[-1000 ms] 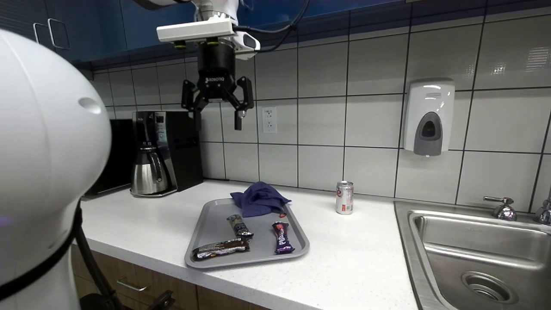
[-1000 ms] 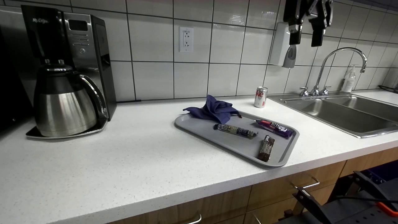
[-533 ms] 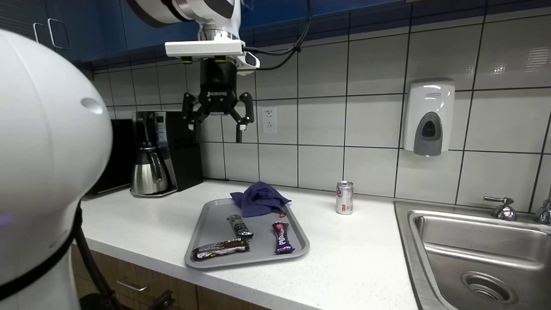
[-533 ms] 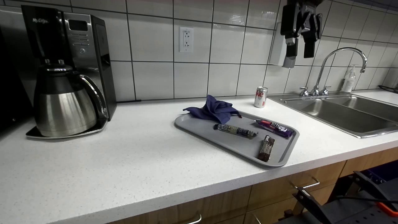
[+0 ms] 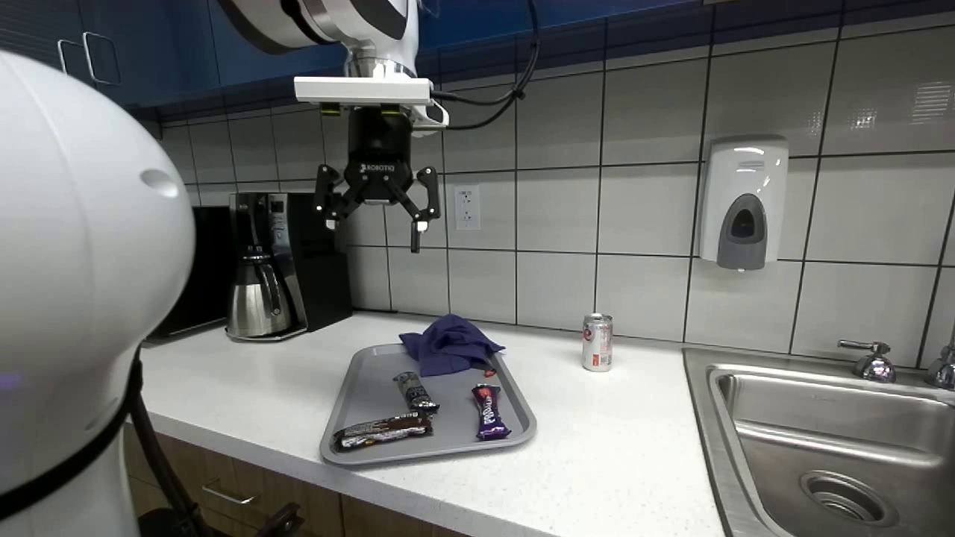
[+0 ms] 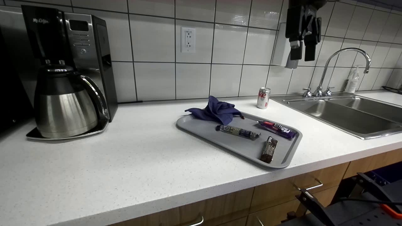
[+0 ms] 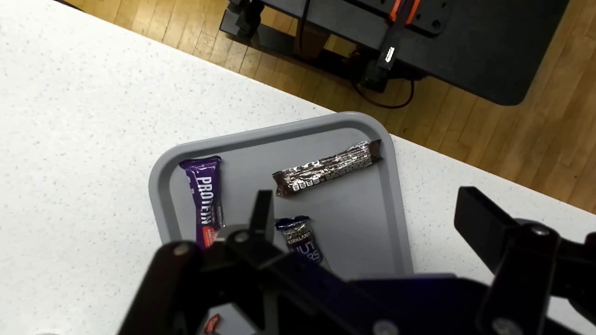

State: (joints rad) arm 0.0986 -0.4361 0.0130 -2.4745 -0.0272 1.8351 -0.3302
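Observation:
High over the counter, my gripper [image 5: 375, 240] hangs pointing down, its fingers wide apart and nothing between them. Below it lies a grey tray [image 6: 238, 147]. On the tray are a purple protein bar [image 6: 276, 129], a brown bar in a shiny wrapper [image 5: 382, 432] and a Kirkland nut bar [image 7: 303, 239]. A crumpled dark blue cloth [image 5: 450, 347] drapes over the tray's back edge, with a small red piece [image 5: 489, 372] beside it. In the wrist view, the gripper's left finger covers part of the nut bar and of the purple bar. No contact with anything shows.
A silver can [image 6: 263, 98] stands on the counter behind the tray, near the steel sink [image 5: 821, 462]. At the far end is a coffee maker with a steel carafe [image 6: 66, 108]. A soap dispenser [image 5: 746, 205] is fixed to the tiled wall, with blue cabinets above.
My gripper has come down, with a slight sideways shift, and slowed over the last half second. Its fingers stay wide apart. The tray, bars, cloth and can have not moved.

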